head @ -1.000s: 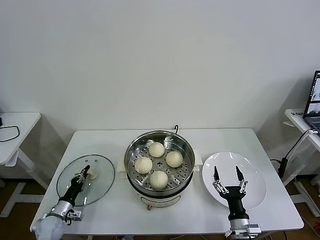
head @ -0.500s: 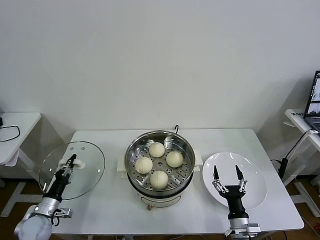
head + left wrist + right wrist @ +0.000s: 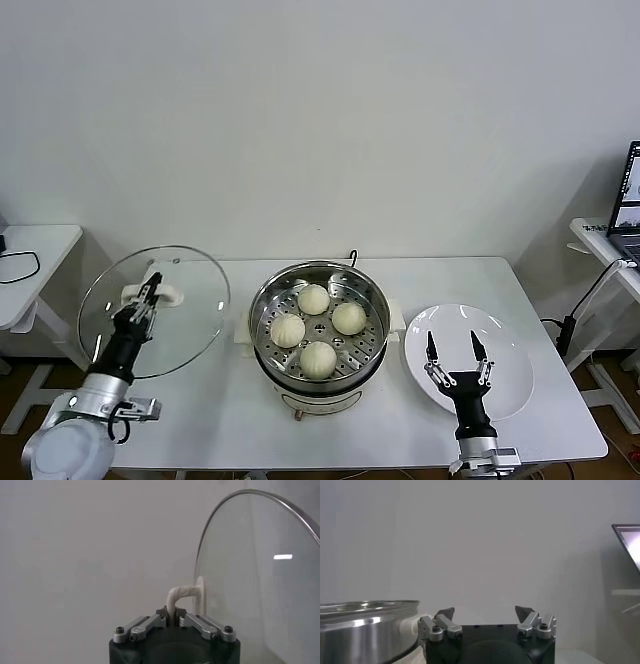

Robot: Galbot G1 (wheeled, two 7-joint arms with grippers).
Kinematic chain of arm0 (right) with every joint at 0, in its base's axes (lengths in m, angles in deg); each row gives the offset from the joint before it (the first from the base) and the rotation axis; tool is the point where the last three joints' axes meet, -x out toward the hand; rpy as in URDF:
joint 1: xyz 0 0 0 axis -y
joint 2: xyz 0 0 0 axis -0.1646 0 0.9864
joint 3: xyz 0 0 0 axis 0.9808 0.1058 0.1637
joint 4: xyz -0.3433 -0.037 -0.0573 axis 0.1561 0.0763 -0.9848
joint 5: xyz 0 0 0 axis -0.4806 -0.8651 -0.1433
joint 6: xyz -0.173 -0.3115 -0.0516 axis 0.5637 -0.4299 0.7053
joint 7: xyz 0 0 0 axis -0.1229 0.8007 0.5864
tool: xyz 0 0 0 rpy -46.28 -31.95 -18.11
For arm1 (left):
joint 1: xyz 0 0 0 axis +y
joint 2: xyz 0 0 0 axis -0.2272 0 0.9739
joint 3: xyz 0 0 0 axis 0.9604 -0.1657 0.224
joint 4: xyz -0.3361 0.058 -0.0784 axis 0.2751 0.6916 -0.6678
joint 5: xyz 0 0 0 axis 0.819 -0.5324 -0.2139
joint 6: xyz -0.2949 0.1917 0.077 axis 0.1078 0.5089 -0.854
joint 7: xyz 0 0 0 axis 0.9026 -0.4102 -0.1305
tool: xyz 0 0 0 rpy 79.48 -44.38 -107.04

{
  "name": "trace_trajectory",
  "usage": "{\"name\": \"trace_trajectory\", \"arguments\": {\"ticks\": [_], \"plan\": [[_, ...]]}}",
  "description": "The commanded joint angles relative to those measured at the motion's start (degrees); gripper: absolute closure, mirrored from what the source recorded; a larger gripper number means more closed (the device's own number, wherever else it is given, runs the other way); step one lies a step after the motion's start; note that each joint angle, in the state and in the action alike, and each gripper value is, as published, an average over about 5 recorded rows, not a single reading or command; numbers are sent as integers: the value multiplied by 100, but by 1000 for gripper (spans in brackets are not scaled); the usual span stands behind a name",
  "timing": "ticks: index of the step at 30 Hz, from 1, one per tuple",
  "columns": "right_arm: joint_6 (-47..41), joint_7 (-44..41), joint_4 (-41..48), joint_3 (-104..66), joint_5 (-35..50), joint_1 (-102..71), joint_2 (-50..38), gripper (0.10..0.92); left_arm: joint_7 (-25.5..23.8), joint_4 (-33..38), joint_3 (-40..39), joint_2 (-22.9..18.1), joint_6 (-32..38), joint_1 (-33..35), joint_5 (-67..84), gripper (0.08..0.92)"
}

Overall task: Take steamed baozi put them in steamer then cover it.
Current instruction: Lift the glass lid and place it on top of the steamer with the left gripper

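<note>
Cover: the glass cover (image 3: 153, 311) is lifted clear of the tabletop at the left of the head view, held roughly level, so it can be carried across to the pot.
Left gripper: the left gripper (image 3: 148, 297) is clamped on the cover's white handle (image 3: 181, 596), which gives it control of the whole lid.
Steamer: the steel steamer (image 3: 319, 330) stands at centre frame, uncovered, ready to receive the lid.
Steamed baozi: four steamed baozi (image 3: 317, 328) sit on the perforated tray inside, so loading appears finished.
Right gripper: the right gripper (image 3: 456, 357) hovers with fingers spread wide and holding nothing above the white plate (image 3: 509, 352), lower right, apparently idle.
Tabletop: a white tabletop (image 3: 440, 284) carries the steamer and plate.
Room: a plain pale wall behind; a laptop (image 3: 628, 205) on a side table at the right edge.
</note>
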Motion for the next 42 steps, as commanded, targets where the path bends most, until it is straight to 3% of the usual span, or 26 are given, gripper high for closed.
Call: {"name": "trace_trajectory", "arguments": {"ticks": [1, 11, 20, 31, 42], "plan": [[38, -4, 32, -61, 20, 14, -2, 203, -1525, 1834, -2068, 603, -2574, -377, -50, 801], [23, -11, 56, -97, -15, 27, 45, 203, -2285, 1472, -3984, 548, -3480, -1469, -1175, 801], [17, -7, 64, -95, -116, 1, 127, 203, -2411, 722, -4843, -18, -3864, -2232, -1588, 801], [11, 3, 48, -137, -185, -37, 170, 203, -2318, -270, -5446, -940, -3964, -2601, -1909, 801], [22, -9, 119, -152, -187, -23, 144, 203, -2111, -913, -5454, -1365, -3935, -2702, -2009, 801]]}}
